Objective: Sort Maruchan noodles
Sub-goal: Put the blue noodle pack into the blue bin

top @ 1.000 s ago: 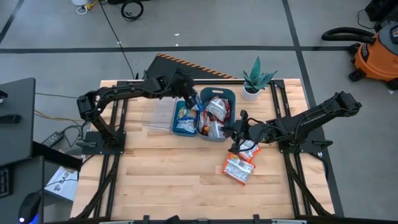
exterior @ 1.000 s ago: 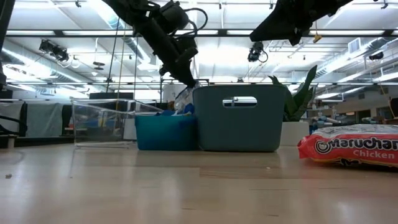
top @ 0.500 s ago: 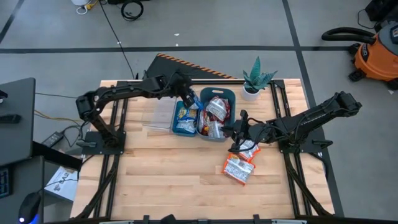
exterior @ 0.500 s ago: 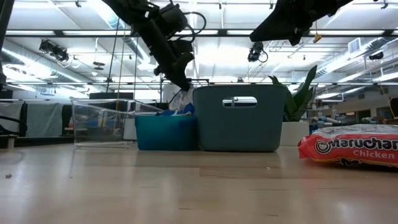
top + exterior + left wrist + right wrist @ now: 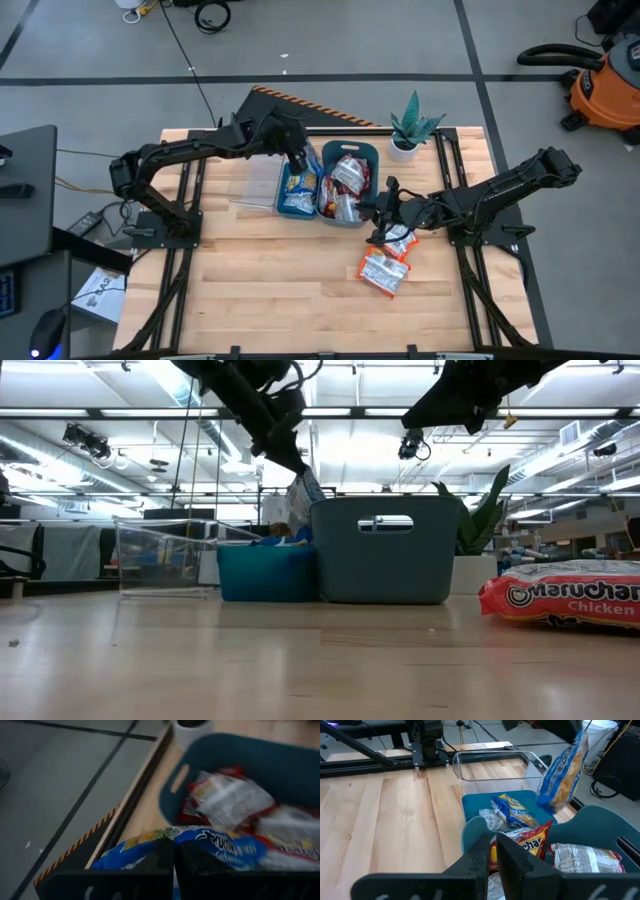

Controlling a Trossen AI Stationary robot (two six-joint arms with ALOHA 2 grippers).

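Note:
My left gripper (image 5: 297,157) is shut on a yellow-and-blue noodle packet (image 5: 562,770) above the small light-blue bin (image 5: 297,190), which holds more yellow-and-blue packets. The packet also shows in the low view (image 5: 305,488). My right gripper (image 5: 494,852) is at the right side of the taller teal bin (image 5: 350,185), shut and empty. Red-and-white packets lie in the teal bin. Two more packets (image 5: 385,270) lie flat on the table under the right arm. My left gripper pinches the yellow-and-blue packet's upper edge (image 5: 172,836) between its two fingers, slanting down from the table's left. The packet hangs below the fingers, clear of the light-blue bin. My right gripper holds nothing. An orange-red packet lies ahead of the fingers in the teal bin.
A clear plastic container (image 5: 258,185) stands left of the light-blue bin. A potted plant (image 5: 410,130) stands at the far edge, right of the teal bin. Bare wood (image 5: 270,270) lies toward the near edge.
My left gripper has risen and drawn slightly toward the table's left, rolling a little, still shut. The yellow-and-blue packet has come up out of the light-blue bin and now hangs clear above it.

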